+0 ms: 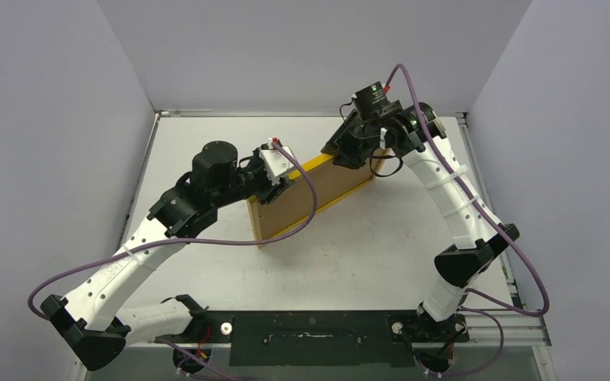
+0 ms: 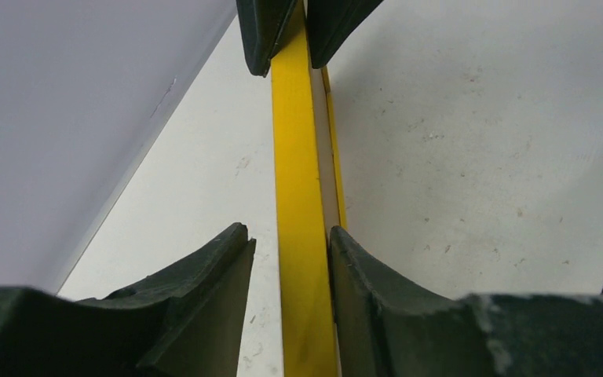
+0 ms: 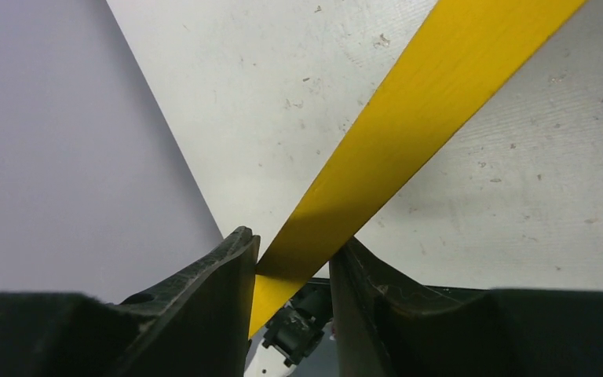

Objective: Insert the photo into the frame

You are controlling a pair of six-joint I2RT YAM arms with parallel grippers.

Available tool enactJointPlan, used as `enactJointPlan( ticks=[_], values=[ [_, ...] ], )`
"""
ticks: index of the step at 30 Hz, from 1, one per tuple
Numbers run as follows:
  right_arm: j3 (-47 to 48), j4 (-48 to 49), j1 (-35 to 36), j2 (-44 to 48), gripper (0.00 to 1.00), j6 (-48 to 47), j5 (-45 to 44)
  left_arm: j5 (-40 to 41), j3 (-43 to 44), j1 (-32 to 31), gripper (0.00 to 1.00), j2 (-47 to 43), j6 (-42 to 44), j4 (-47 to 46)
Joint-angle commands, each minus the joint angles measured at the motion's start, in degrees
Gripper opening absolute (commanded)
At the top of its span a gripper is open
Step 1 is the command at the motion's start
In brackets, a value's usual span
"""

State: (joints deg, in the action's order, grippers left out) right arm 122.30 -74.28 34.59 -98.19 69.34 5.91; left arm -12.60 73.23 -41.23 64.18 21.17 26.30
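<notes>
Frame (image 1: 318, 190) is up on its edge mid-table (image 1: 365, 254), brown back facing us. Right gripper (image 3: 292, 245) is clamped on one end. Left gripper (image 2: 286, 236) straddles the other, one pad (image 2: 361, 271) touching, a gap at the other. Can't spot the photo. I'd keep the right firm or it tips.

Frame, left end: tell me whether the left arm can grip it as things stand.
Probably yes. The left gripper straddles the frame at its yellow edge, one finger touching it and a slight gap beside the other, with nothing between. The right gripper clamps the far end, clear of it.
</notes>
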Motion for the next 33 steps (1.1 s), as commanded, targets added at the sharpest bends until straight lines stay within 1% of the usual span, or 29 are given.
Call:
enactJointPlan(
  ticks=[1,3,4,6,8,10,11,14,17,18,21,23,26,28,29,31,33],
  values=[
    [0.36,-5.13,0.44,1.0,0.25,-2.37,-0.29,-0.18,-0.01,0.01,0.45,-3.12,-1.22,-5.72],
    [0.02,-4.64,0.39,1.33,0.18,-2.7,-0.94,1.58,0.11,0.0,0.57,-3.5,-2.46,-6.1],
    [-0.08,-4.27,0.35,1.48,0.14,-3.07,-1.08,2.51,0.4,0.01,0.6,-3.54,-3.37,-6.28],
    [-0.8,-2.7,-0.26,1.7,0.07,-4.96,-0.28,2.45,1.3,-0.04,0.64,-3.56,-5.83,-6.5],
    [-2.62,-0.65,-1.59,2.05,0.0,-7.78,1.01,1.57,2.72,-0.03,0.66,-3.18,-8.56,-6.58],
    [-5.13,2.06,-3.99,3.03,0.0,-11.15,2.27,1.26,3.72,-0.03,0.67,-2.33,-11.22,-7.12],
    [-7.13,5.07,-5.2,4.09,0.0,-12.84,3.61,1.5,4.03,0.07,0.67,-1.98,-12.71,-7.52],
    [-12.37,12.45,-8.74,6.79,0.0,-18.72,10.29,2.53,4.32,0.19,0.68,-0.78,-16.7,-8.92],
    [-15.57,13.37,-9.93,8.2,0.0,-25.65,11.76,4.87,3.17,0.35,0.68,0.47,-20.44,-10.53],
    [-18.3,14.24,-10.88,9.29,0.0,-26.62,12.59,6.13,2.51,0.56,0.69,0.73,-22.96,-11.17],
    [-28.12,22.07,-15.45,13.46,0.0,-27.82,20.19,9.03,0.77,1.6,0.69,1.64,-27.68,-12.88],
    [-32.74,27.0,-18.34,15.27,0.0,-29.25,25.59,9.82,0.01,3.19,0.69,2.39,-30.52,-13.12],
    [-38.48,29.22,-21.8,15.55,0.0,-32.14,31.21,7.86,-0.9,7.31,0.69,3.89,-35.91,-12.7],
    [-43.21,32.5,-23.49,16.37,0.0,-32.3,33.43,5.33,-1.81,10.99,0.69,4.99,-39.93,-12.26],
    [-45.73,36.15,-23.96,16.97,0.0,-31.85,34.43,4.0,-2.31,12.61,0.69,5.51,-41.49,-12.19],
    [-50.2,42.24,-25.01,17.77,0.0,-30.16,37.04,2.66,-3.48,15.34,0.69,6.49,-43.41,-11.67],
    [-52.76,46.04,-25.63,17.88,0.0,-29.87,37.8,1.94,-4.38,17.28,0.69,7.5,-43.99,-10.66]
  ],
)
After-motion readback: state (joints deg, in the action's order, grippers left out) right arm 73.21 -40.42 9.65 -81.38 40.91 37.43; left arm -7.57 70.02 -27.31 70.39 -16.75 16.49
